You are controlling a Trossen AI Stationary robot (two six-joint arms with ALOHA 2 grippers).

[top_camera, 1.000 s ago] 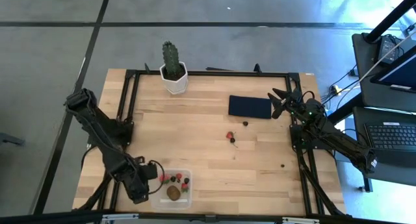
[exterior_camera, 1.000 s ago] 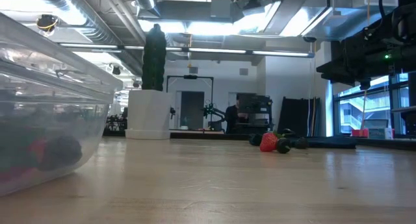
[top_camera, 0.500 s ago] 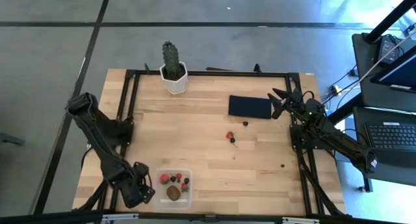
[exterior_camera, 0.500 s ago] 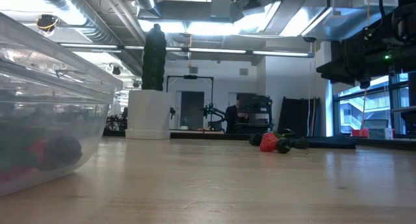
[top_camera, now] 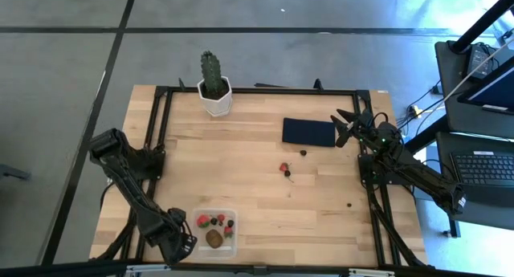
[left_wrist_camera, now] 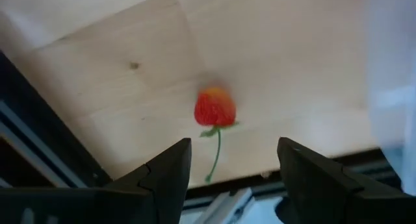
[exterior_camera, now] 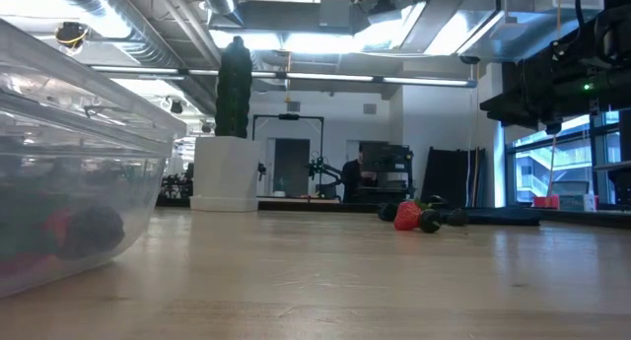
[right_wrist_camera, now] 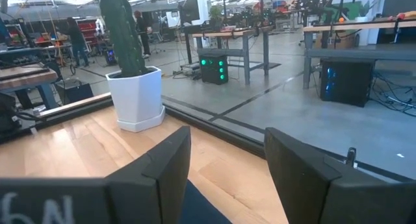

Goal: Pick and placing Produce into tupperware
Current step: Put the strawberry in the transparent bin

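Judging the task partly done, we find red fruits, dark berries and the brown kiwi in the clear tupperware (top_camera: 215, 246) at the table's near edge. One strawberry (left_wrist_camera: 215, 108) lies below the spread, empty left gripper (left_wrist_camera: 233, 178); another strawberry (top_camera: 283, 167) and berries, perhaps three, remain mid-table. Right gripper (top_camera: 340, 124) waits spread beside the navy rectangle (top_camera: 308, 132).

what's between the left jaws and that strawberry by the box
Nothing visible. The left gripper hangs open over the strawberry, which lies alone on bare table beside the tupperware, near the front edge. The right gripper waits by the navy mat.
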